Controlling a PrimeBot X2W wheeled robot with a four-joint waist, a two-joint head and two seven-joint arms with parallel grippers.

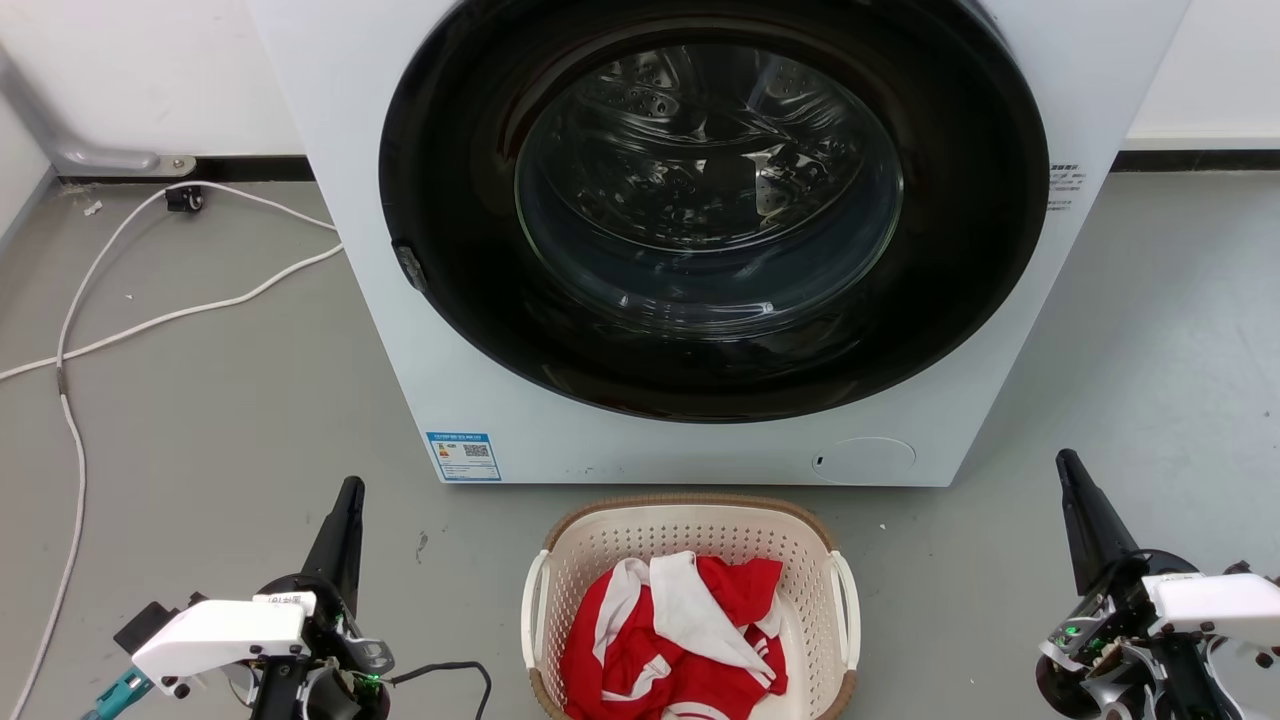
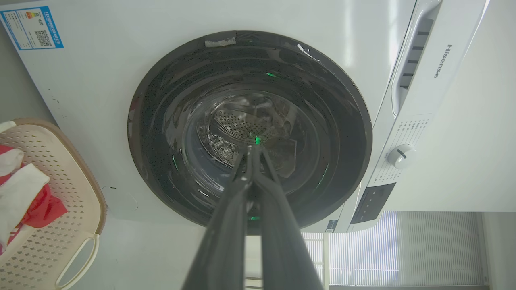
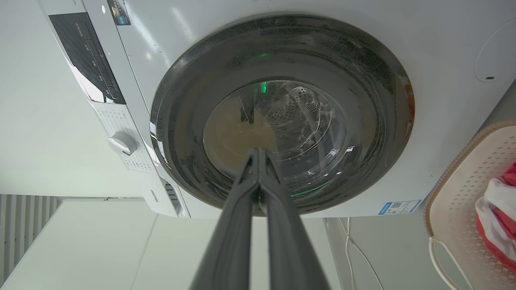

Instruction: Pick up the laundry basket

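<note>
Two tools flank the laundry basket (image 1: pixel 600 548) in the head view: the left gripper (image 1: pixel 352 487) and the right gripper (image 1: pixel 1067 460), each well apart from it. The basket sits on the floor (image 1: pixel 200 420) before the washer (image 1: pixel 340 120) and holds red-and-white clothes (image 1: pixel 680 640). In the left wrist view the fingers are pressed together and empty, with the basket (image 2: pixel 80 189) at the left edge. In the right wrist view the fingers are likewise closed on nothing, with the basket (image 3: pixel 455 193) at the right edge.

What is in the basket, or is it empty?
Not empty. The laundry basket sits upright and holds a crumpled red and white garment that covers most of its bottom but does not reach the rim.
</note>
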